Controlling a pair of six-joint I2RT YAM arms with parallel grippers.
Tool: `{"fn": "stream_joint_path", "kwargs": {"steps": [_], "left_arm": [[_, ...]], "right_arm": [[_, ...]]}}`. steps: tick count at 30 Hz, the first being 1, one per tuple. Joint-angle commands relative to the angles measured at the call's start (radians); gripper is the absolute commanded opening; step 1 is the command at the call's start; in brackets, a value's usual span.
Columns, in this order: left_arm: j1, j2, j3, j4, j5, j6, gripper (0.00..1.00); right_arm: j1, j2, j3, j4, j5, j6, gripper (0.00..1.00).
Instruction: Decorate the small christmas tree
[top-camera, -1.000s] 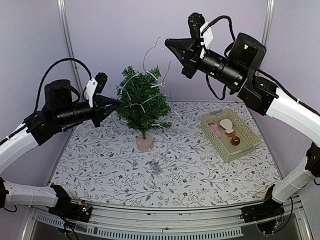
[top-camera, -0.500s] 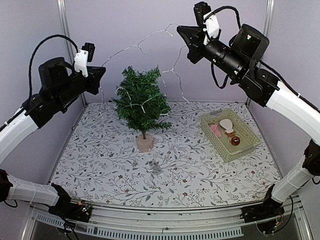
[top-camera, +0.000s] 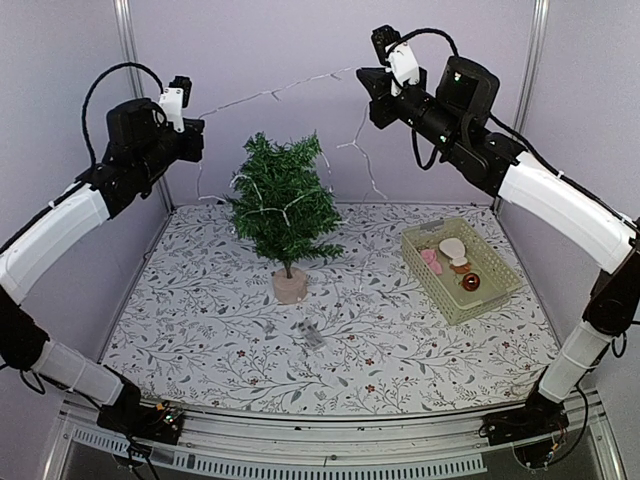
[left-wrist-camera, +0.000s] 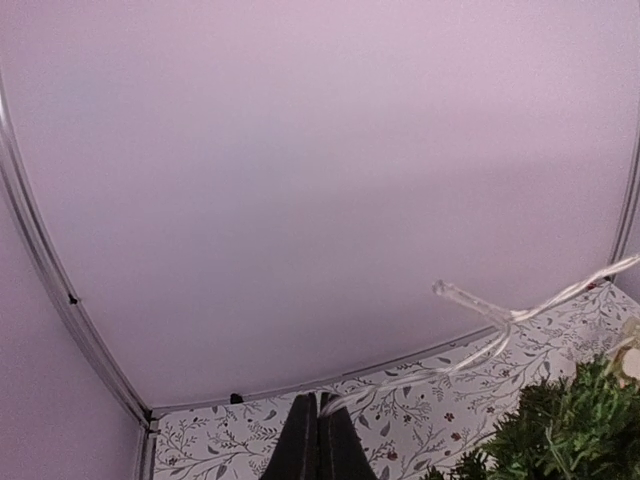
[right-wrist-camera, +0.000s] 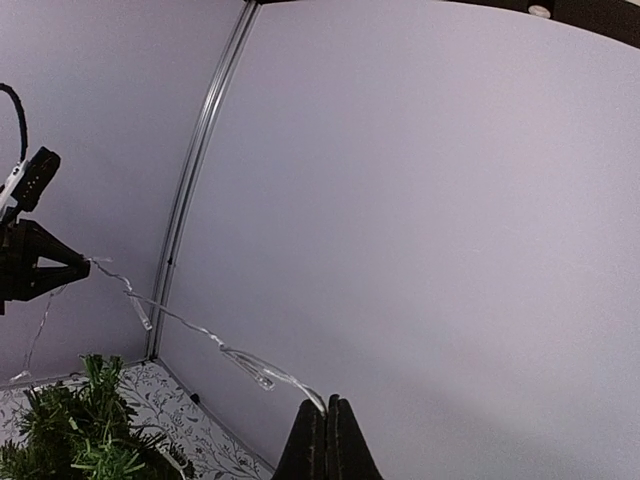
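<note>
The small christmas tree (top-camera: 285, 205) stands on its pale round base (top-camera: 290, 286) at the table's middle back, with part of a clear light string wound on its branches. My left gripper (top-camera: 196, 138) is shut on the light string (top-camera: 270, 95), high at the back left. My right gripper (top-camera: 366, 82) is shut on the same string, high at the back right. The string hangs stretched between them above the tree, with a strand dropping behind it. In the left wrist view the string (left-wrist-camera: 480, 330) leaves the shut gripper (left-wrist-camera: 320, 400). In the right wrist view the string (right-wrist-camera: 240, 360) leaves the shut gripper (right-wrist-camera: 328, 405).
A pale green basket (top-camera: 495, 288) at the right holds several small ornaments, pink, white and orange. A small clear piece (top-camera: 311, 332) lies on the floral tablecloth in front of the tree. Purple walls close the back and sides.
The left gripper has risen and both grippers have moved apart toward the back wall. The light string has been lifted off the tree top and pulled out nearly straight between them.
</note>
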Motion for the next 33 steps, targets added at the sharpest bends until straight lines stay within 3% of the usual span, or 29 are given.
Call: {"fn": "stream_joint_path", "kwargs": {"steps": [1, 14, 25, 29, 33], "left_arm": [[0.052, 0.069, 0.065, 0.117, 0.090, -0.032, 0.00], [0.072, 0.372, 0.291, 0.155, 0.326, -0.032, 0.00], [0.072, 0.512, 0.428, 0.079, 0.448, -0.054, 0.01], [0.072, 0.508, 0.443, 0.076, 0.436, -0.056, 0.25], [0.072, 0.488, 0.465, 0.067, 0.390, -0.056, 0.42]], "right_arm": [[-0.034, 0.033, 0.042, 0.022, -0.023, 0.036, 0.00], [-0.128, 0.094, 0.005, 0.032, -0.040, 0.090, 0.00], [-0.210, 0.011, -0.162, 0.024, -0.043, 0.126, 0.00], [-0.216, -0.031, -0.222, 0.003, -0.095, 0.147, 0.00], [-0.217, -0.066, -0.276, -0.037, -0.129, 0.170, 0.00]]}}
